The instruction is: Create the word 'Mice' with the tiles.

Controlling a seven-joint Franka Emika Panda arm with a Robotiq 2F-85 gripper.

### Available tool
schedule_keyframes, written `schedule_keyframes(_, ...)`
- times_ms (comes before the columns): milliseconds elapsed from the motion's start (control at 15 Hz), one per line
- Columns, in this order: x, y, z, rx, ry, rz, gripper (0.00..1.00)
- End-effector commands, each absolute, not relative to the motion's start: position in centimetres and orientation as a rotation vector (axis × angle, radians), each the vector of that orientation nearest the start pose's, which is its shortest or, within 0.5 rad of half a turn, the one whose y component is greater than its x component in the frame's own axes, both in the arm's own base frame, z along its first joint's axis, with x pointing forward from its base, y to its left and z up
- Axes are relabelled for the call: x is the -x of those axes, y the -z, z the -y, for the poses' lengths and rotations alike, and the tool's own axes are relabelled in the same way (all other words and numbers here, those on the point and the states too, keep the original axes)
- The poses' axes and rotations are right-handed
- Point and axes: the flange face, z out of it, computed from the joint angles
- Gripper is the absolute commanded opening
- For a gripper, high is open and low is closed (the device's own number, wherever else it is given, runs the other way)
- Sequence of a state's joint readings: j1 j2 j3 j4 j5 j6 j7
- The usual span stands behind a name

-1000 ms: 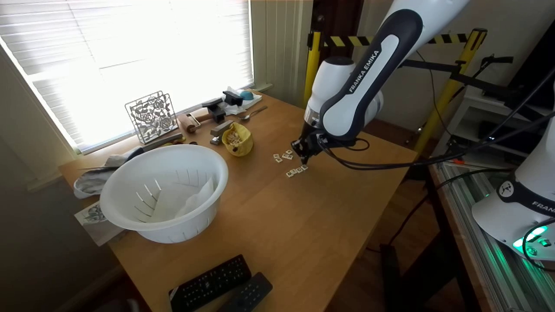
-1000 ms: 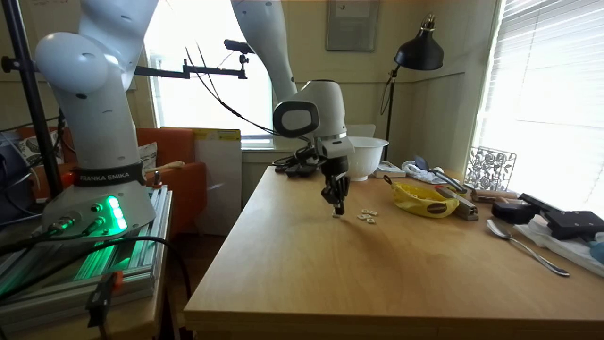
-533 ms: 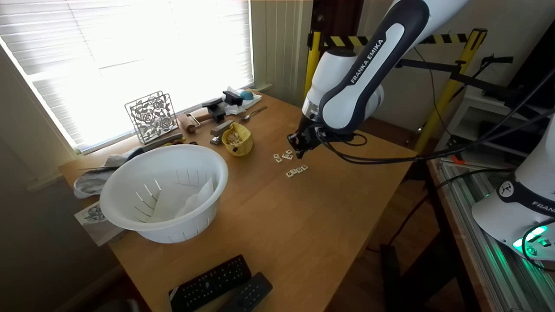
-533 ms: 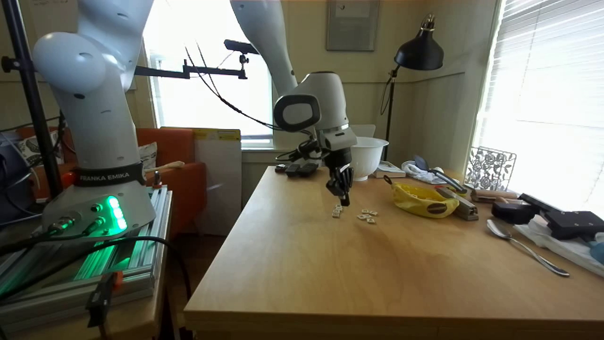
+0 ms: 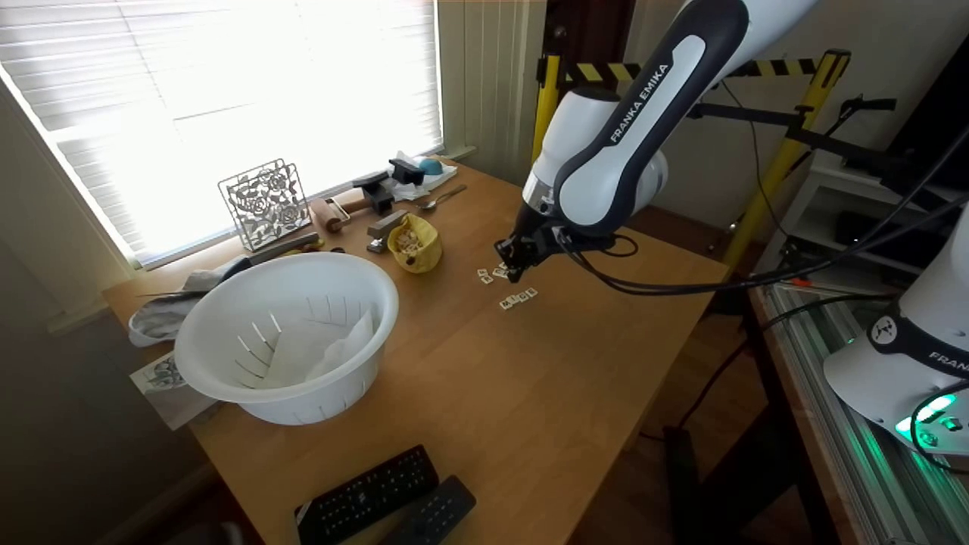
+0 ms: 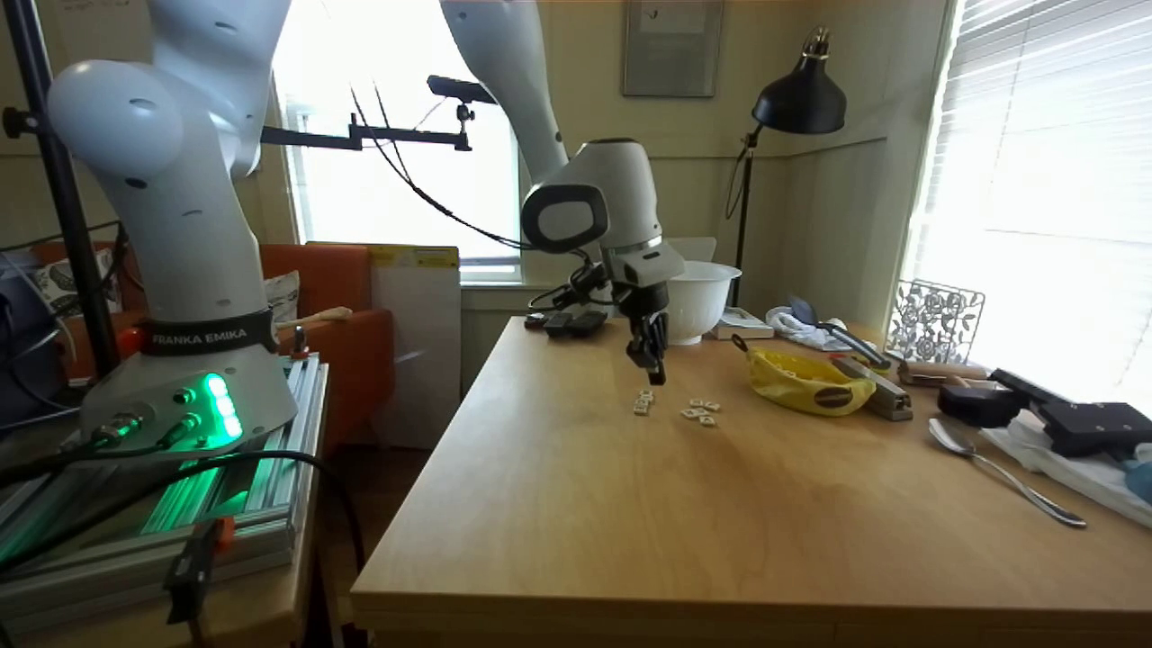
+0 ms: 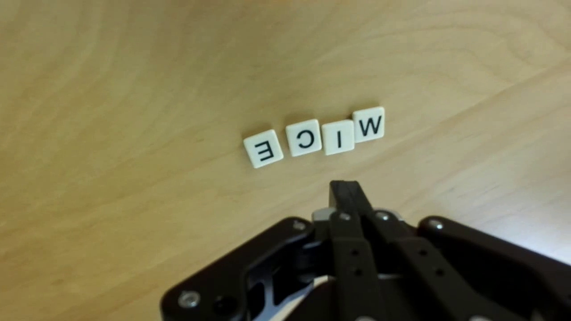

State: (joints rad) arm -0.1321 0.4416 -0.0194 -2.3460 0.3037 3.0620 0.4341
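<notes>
In the wrist view the letter tiles M, I, C and E form a slightly uneven row, seen upside down. M and I touch, M being offset a little; a narrow gap separates I from C, and a wider one C from the tilted E. Loose tiles lie beside this row in both exterior views. Above the table, near the row, my gripper hangs with its fingertips pressed together and nothing between them. In an exterior view the gripper partly covers the loose tiles.
A yellow pouch full of small pieces stands near the loose tiles. The large white bowl sits farther along the table, with dark remotes at its end. A spoon, stapler and black items line the window side.
My gripper has risen off the end of the tile row and shifted across toward the loose tiles, so the whole row now shows. The tiles have stayed where they were.
</notes>
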Motion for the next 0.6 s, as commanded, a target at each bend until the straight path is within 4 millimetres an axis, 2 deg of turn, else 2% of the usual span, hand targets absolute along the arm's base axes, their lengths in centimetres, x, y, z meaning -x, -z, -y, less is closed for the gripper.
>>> schedule_keyframes(0,-52.5,-16.3,10.9,2.745,0.412,-1.245,0.00)
schedule_keyframes(533,-53.0,-14.4,10.9,2.741,0.442,-1.198,0.00)
